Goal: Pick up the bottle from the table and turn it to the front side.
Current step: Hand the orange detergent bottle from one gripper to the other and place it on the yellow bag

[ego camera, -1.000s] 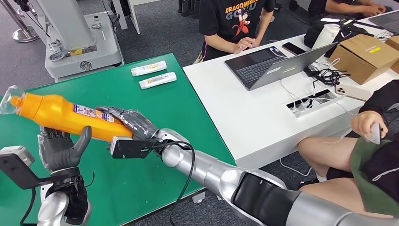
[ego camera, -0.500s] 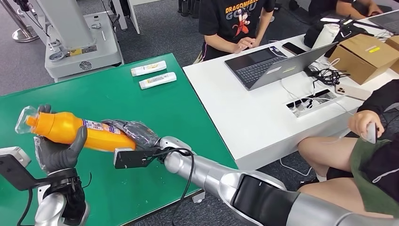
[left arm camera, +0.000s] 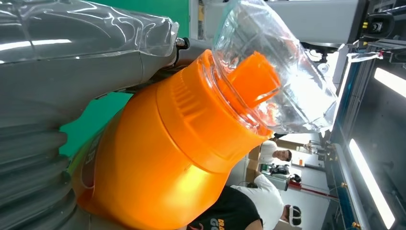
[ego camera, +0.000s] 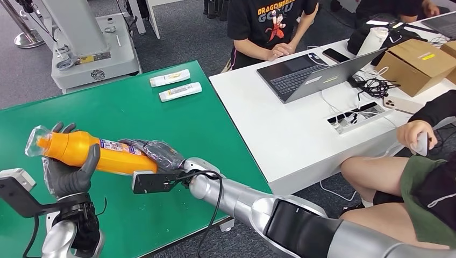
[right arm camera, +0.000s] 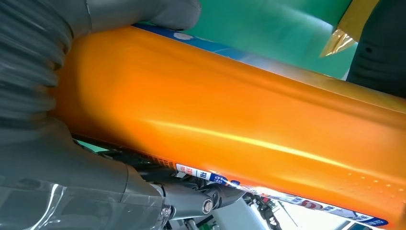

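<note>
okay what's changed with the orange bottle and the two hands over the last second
The orange bottle, in the right hand, came down from above the left hand into its palm, and that hand closed around the neck end. The right hand kept its grip on the base. The two white tubes on the green table stayed put.

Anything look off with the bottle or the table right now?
Nothing stands out. The orange bottle lies tilted between the left hand and right hand, its clear cap intact and no spill on the green table.
</note>
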{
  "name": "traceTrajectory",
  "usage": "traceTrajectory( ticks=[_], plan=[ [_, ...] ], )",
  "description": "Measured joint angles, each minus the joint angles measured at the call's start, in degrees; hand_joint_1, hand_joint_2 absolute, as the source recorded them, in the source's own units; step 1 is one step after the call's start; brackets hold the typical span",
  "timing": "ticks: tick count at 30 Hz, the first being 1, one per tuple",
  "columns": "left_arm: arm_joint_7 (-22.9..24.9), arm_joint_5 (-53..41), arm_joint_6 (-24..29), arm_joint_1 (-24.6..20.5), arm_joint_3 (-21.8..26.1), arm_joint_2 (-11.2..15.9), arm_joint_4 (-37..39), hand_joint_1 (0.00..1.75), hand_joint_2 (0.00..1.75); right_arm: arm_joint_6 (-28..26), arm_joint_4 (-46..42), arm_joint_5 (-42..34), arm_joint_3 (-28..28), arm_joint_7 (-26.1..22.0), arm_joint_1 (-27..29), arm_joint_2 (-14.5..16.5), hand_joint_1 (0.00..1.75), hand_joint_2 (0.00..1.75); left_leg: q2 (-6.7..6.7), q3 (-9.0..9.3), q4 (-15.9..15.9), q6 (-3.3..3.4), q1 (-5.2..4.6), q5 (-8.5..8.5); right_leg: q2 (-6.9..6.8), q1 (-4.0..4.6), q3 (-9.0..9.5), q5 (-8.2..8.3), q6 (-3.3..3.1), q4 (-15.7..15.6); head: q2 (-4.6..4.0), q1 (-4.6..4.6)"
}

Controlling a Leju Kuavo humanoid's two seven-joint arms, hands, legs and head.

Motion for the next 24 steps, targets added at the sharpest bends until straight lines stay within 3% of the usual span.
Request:
traceTrajectory(
  ticks=[15, 19, 24],
  plan=[
    [-0.01, 1.81, -0.74, 0.04, 0.02, 0.10, 0.58, 1.75, 1.75, -3.88, -0.96, 0.90, -0.13, 0.13, 0.76, -0.19, 1.75, 1.75, 0.00, 0.00, 0.00, 0.00, 0.00, 0.00, 0.00, 0.00, 0.01, 0.00, 0.00, 0.00, -0.01, 0.00],
    [0.02, 2.16, -0.85, 0.05, 0.03, 0.09, 0.58, 1.75, 1.75, -4.93, -2.34, 1.50, -0.53, 1.16, 1.33, -0.33, 0.06, 1.75, 0.00, 0.00, 0.00, 0.00, 0.00, 0.00, 0.00, 0.00, 0.00, 0.00, 0.00, 0.00, 0.00, 0.00],
    [0.02, 2.38, -0.63, 0.46, 0.17, 0.08, 0.58, 1.75, 1.75, -5.69, -3.57, 1.74, -1.70, 2.14, 1.60, -0.54, 0.00, 1.75, -0.01, 0.00, 0.00, 0.00, 0.00, 0.00, 0.00, 0.00, 0.01, 0.00, 0.00, 0.00, 0.00, 0.00]
  ],
)
